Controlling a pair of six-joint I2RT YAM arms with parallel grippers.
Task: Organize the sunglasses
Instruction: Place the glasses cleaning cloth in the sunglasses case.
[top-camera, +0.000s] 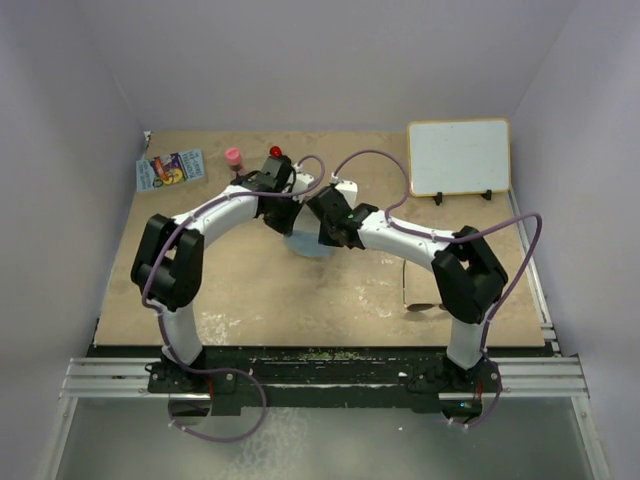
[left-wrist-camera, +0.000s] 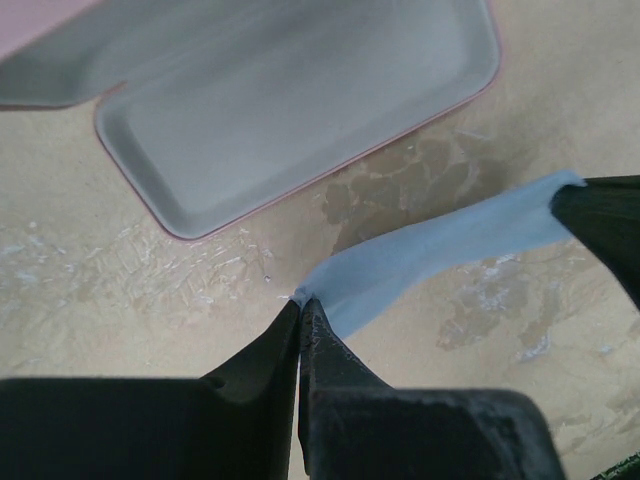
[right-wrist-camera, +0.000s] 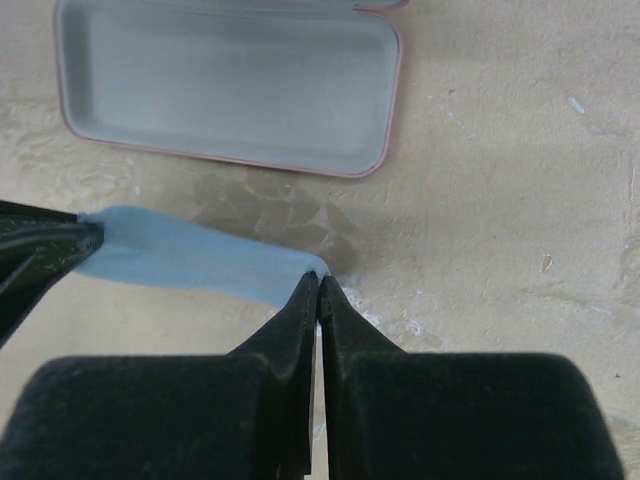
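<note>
Mid-table (top-camera: 260, 290), toward the far edge: left gripper (left-wrist-camera: 300, 305) pinched tight on one corner of a light-blue cloth (left-wrist-camera: 440, 250), no gap between the fingers. Facing it, right gripper (right-wrist-camera: 318, 280) clamped just as tight on another corner, fingers pressed together with the cloth's edge caught at the tips. Cloth pulled into a narrow band between the two (each gripper's dark fingers showing at the edge of the other's wrist view).

Just beyond the cloth, an open case (right-wrist-camera: 230, 85): pink rim, grey lining showing, lid standing raised at the tray's far side. Near the cloth but apart from it. From above, only partly to be made out between the two wrists.

Sunglasses (top-camera: 422, 305) well apart from all this, toward the near right corner of the table, lying just beside the elbow of the right arm (top-camera: 465, 275) and partly covered by it. Only a thin temple and a dark lens showing. Touched by neither gripper.

Along the far edge:
- a whiteboard (top-camera: 458, 157) propped near the far right corner
- a colourful packet (top-camera: 170, 168) near the far left corner
- a small pink object (top-camera: 232, 155) and a small red object (top-camera: 275, 152) between them, close behind the left wrist
</note>
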